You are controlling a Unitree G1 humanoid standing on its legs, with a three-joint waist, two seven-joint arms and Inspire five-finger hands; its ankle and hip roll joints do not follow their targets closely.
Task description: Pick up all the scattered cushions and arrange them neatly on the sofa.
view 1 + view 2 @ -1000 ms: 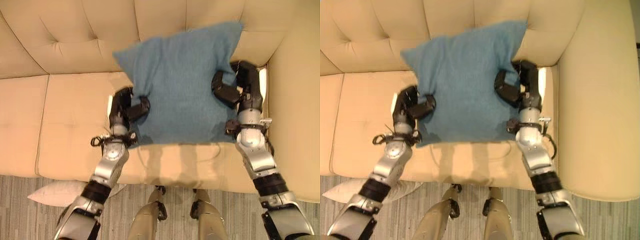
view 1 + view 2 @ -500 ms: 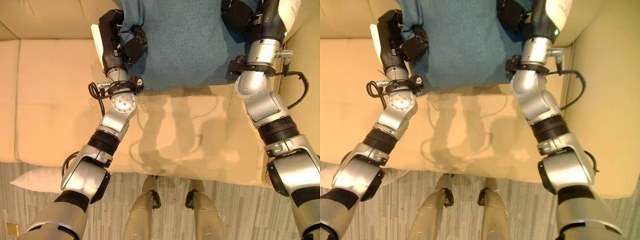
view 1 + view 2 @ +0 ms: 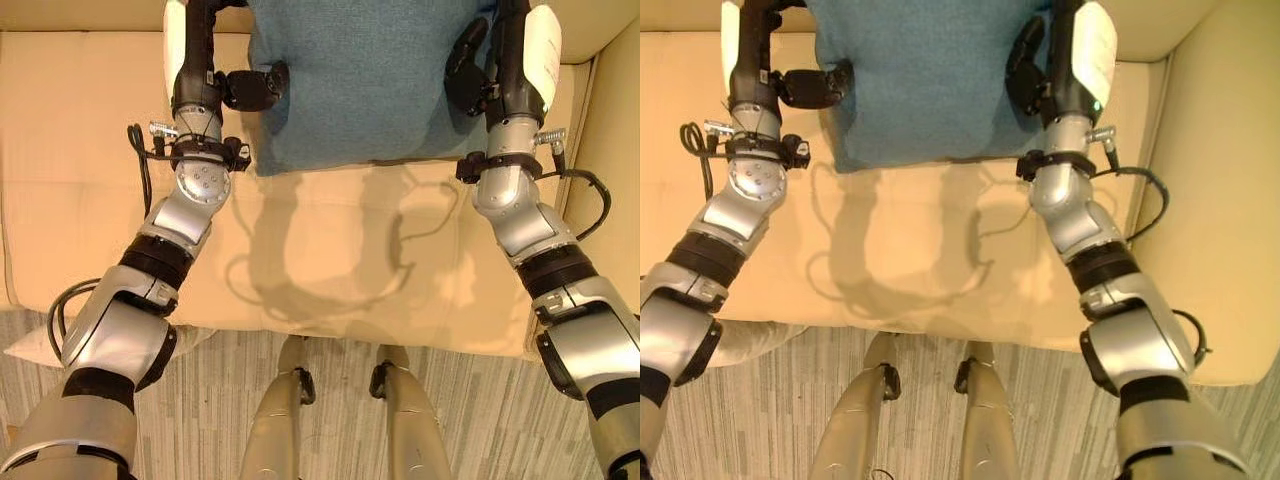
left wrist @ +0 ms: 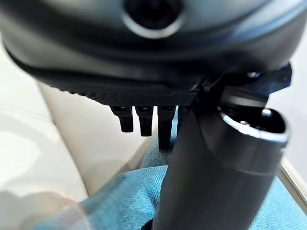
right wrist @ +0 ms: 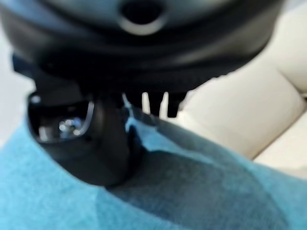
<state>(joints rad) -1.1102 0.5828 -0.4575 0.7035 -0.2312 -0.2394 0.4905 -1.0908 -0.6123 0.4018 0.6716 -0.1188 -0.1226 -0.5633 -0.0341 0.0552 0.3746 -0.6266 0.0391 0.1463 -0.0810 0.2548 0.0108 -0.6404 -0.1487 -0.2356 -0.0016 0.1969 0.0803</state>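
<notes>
- A white cushion (image 3: 30, 345) lies on the wood-look floor (image 3: 480, 420) just in front of the sofa's left part, its edge poking out under the left arm.
- The beige sofa (image 3: 330, 260) takes up most of what I can see; its seat is bare in front of the teal cushion.
- The left hand (image 3: 205, 75) reaches over the sofa seat to the teal cushion's left edge. Its thumb is over the fabric there, and the fingers (image 4: 146, 120) go down past the edge toward the sofa back, as it lets go of the cushion at that side.
- The teal cushion (image 3: 360, 80) rests between both opening hands on the rear of the sofa seat, its lower edge casting a shadow on it.
- The right hand (image 3: 490, 70) is opening at the cushion's right edge, letting go of it.
- The sofa's right armrest (image 3: 1210, 200) rises just beside the right arm.
</notes>
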